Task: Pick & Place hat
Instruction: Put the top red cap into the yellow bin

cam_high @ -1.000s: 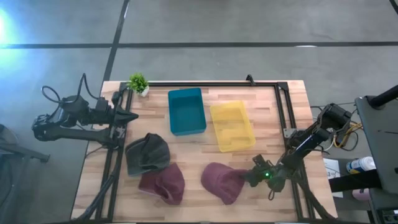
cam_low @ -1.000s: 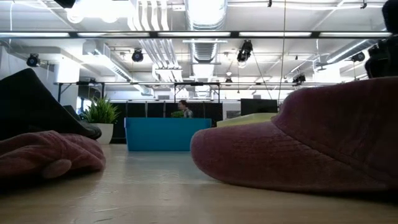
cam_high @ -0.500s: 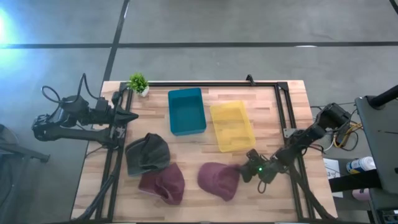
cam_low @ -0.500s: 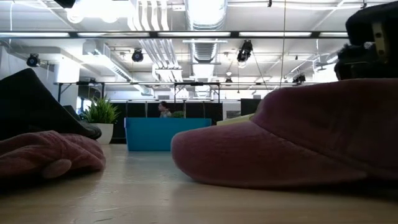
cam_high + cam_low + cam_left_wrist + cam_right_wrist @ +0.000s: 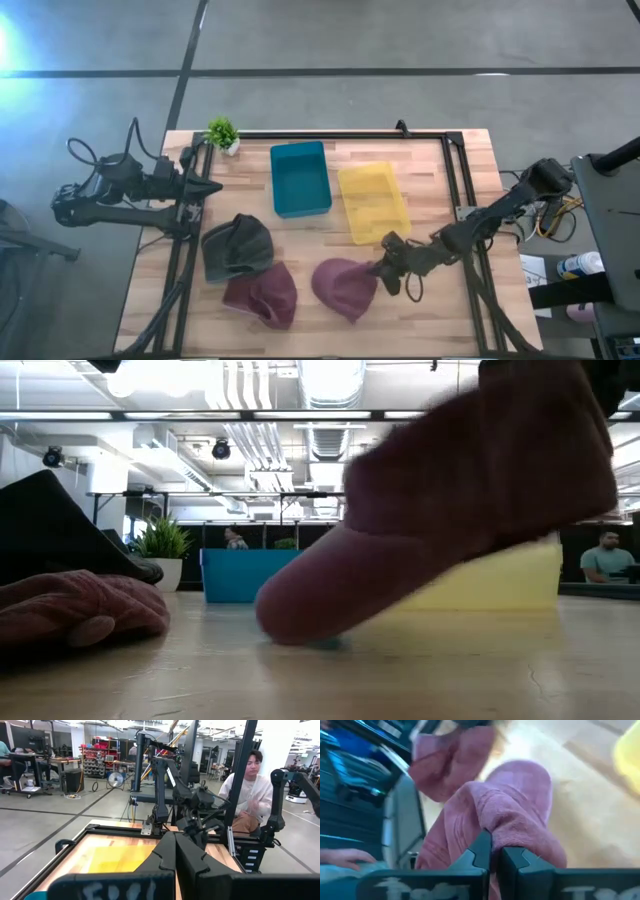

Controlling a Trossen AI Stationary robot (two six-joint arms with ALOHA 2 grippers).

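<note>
The right gripper (image 5: 382,268) has its two fingers (image 5: 481,851) pinched tight on a fold of the maroon hat (image 5: 345,288). The hat is near the front edge of the table (image 5: 470,160), a bit right of the middle. In the low view one side of the hat (image 5: 470,490) is tipped up off the wood, and its low end looks like it touches the table.

The grip is only on a small bit of soft cloth. So the arm would do well to lift slowly and straight up, until the whole hat hangs free. A fast pull could let the cloth slip out.

The yellow bin (image 5: 373,203) is just behind the hat, toward the back edge. The teal bin (image 5: 300,178) sits beside it, closer to the left edge. The task does not say which bin the hat goes in. Either way, the hat should be carried high enough to clear the bin wall, then let go over the middle.

Another maroon hat (image 5: 262,297) and a dark hat (image 5: 236,247) lie near the front left corner, the maroon one only a narrow gap from the hat being lifted. The left gripper (image 5: 205,187) waits by the left edge with its fingers (image 5: 167,852) pressed together, holding nothing.
</note>
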